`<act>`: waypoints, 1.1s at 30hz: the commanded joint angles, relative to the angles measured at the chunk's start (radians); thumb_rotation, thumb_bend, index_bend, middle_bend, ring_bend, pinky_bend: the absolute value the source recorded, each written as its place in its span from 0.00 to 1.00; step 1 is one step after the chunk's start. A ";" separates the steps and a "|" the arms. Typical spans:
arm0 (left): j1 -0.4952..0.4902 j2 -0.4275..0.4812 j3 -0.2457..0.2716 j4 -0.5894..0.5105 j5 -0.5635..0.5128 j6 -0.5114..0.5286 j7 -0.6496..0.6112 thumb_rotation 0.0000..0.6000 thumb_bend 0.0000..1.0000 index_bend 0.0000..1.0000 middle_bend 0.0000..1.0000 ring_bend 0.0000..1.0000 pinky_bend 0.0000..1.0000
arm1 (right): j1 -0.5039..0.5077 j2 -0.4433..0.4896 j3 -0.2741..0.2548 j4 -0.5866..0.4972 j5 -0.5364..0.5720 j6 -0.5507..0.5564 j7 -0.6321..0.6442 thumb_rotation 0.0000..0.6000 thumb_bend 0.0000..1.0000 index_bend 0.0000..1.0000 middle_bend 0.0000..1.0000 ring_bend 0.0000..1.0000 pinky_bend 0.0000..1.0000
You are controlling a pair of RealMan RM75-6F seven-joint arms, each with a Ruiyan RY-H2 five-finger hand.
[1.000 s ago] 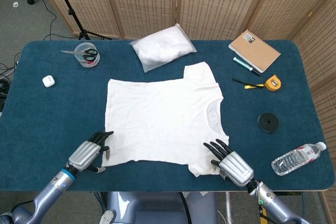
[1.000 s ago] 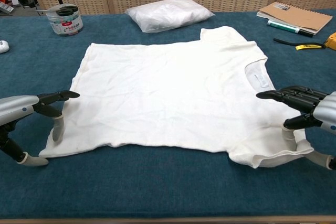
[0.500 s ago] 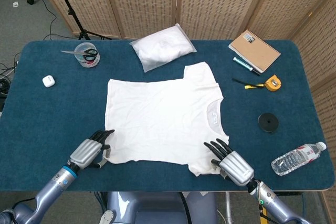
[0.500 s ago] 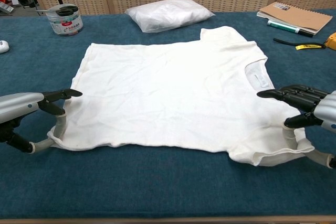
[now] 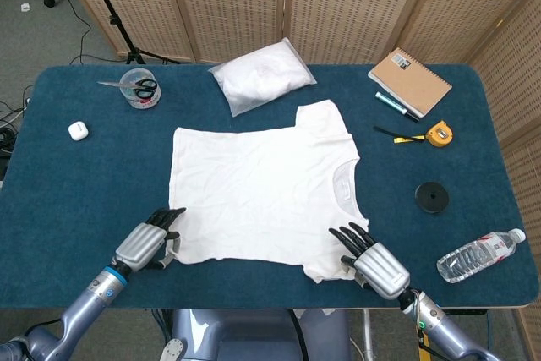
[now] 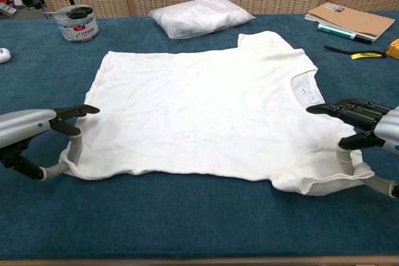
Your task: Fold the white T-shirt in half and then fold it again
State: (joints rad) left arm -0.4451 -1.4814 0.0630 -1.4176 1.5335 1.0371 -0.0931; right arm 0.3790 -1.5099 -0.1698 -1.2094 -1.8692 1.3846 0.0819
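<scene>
White T-shirt (image 5: 258, 192) flat on worktop (image 5: 76, 200), mid-frame.
Left robot hand (image 5: 150, 243) pinching lower-left hem corner; right robot hand (image 5: 372, 261) grasping lower-right sleeve edge.

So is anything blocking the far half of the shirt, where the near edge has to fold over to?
Nothing visible does. The white T-shirt lies flat and bare on top. The plastic bag sits just beyond its far edge, off the cloth. Both the left hand and right hand are already at the near edge.
</scene>
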 commanded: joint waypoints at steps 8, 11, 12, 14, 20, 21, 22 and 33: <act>0.001 0.083 0.023 -0.061 0.049 0.038 0.000 1.00 0.75 0.74 0.00 0.00 0.00 | 0.008 0.034 -0.016 -0.038 -0.033 0.027 0.036 1.00 0.61 0.67 0.04 0.00 0.00; -0.001 0.131 0.036 -0.113 0.067 0.046 0.012 1.00 0.76 0.74 0.00 0.00 0.00 | 0.020 0.061 -0.027 -0.060 -0.060 0.040 0.059 1.00 0.61 0.67 0.06 0.00 0.00; -0.002 0.156 0.041 -0.142 0.069 0.042 0.024 1.00 0.77 0.74 0.00 0.00 0.00 | 0.027 0.074 -0.033 -0.071 -0.070 0.041 0.072 1.00 0.61 0.67 0.07 0.00 0.00; -0.007 0.193 0.048 -0.191 0.063 0.028 0.046 1.00 0.78 0.74 0.00 0.00 0.00 | 0.036 0.092 -0.040 -0.088 -0.082 0.041 0.091 1.00 0.61 0.67 0.08 0.00 0.00; -0.026 0.295 0.064 -0.331 0.047 -0.019 0.084 1.00 0.78 0.74 0.00 0.00 0.00 | 0.064 0.148 -0.067 -0.146 -0.118 0.025 0.117 1.00 0.61 0.67 0.08 0.00 0.00; -0.028 0.314 0.070 -0.355 0.050 -0.022 0.092 1.00 0.78 0.74 0.00 0.00 0.00 | 0.069 0.159 -0.074 -0.163 -0.126 0.023 0.128 1.00 0.61 0.67 0.08 0.00 0.00; -0.030 0.342 0.078 -0.390 0.052 -0.030 0.098 1.00 0.78 0.74 0.00 0.00 0.00 | 0.077 0.177 -0.083 -0.185 -0.136 0.021 0.142 1.00 0.61 0.67 0.09 0.00 0.00; -0.069 0.490 0.136 -0.508 0.095 -0.117 0.015 1.00 0.78 0.74 0.00 0.00 0.00 | 0.092 0.228 -0.139 -0.245 -0.212 0.020 0.162 1.00 0.61 0.67 0.10 0.00 0.00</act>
State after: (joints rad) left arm -0.5046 -1.0127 0.1872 -1.9125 1.6114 0.9320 -0.0571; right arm 0.4705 -1.2832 -0.3066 -1.4523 -2.0797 1.4044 0.2428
